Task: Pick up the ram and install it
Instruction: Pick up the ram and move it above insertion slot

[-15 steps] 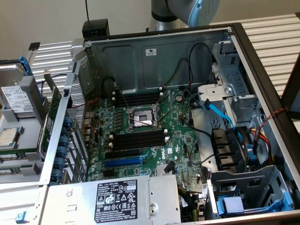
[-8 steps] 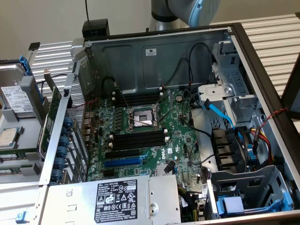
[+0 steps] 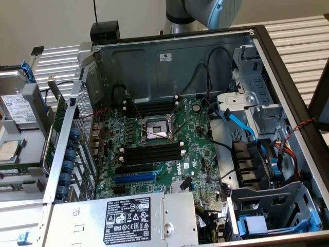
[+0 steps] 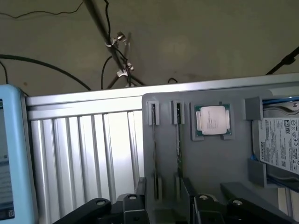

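The ram [image 4: 178,140] stands on edge in the grey holder [image 4: 219,168], in the slot just beside the processor [image 4: 212,120]. I judge it light, stiff and fragile, best gripped mid-length across its faces. The gripper [image 4: 166,210] is open and empty.

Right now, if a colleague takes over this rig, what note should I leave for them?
Claw: open, holding nothing, facing the grey tray.
Ram: standing on edge in the tray's holder, beside the processor, not gripped.
Memory slots: no stick seen in them.
Done: nothing of the job yet.
Left: the pick-up of the ram and its install.
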Available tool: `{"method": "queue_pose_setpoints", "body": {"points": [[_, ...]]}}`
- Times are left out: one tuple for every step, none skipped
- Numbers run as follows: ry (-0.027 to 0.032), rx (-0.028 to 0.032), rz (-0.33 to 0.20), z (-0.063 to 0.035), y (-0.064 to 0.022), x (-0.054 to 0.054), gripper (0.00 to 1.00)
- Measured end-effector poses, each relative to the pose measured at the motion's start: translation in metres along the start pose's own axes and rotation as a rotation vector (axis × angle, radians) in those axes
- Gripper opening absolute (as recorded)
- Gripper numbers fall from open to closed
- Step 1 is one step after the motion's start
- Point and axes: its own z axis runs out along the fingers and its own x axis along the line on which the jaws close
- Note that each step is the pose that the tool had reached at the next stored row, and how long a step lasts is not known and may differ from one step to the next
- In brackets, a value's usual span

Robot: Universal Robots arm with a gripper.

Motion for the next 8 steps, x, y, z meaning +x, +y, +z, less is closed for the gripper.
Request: {"method": "queue_pose_setpoints", "body": {"points": [[0.0001,-0.0005,0.000,0.0018,-0.0012,0.000,0.42],[0.0001,-0.0009,0.000,0.0035,-0.0024,0.001,0.42],[0.0002,-0.0013,0.000,0.0053,-0.0035,0.002,0.42],[0.0003,-0.0015,0.000,0.0070,-0.0042,0.002,0.42],[0.0002,-0.0014,0.000,0.0089,-0.0044,0.002,0.42],[0.0002,-0.0014,0.000,0.0106,-0.0045,0.003,0.42],[0.0002,-0.0015,0.000,0.0125,-0.0045,0.003,0.42],[0.0003,-0.0015,0.000,0.0143,-0.0047,0.003,0.42]]}}
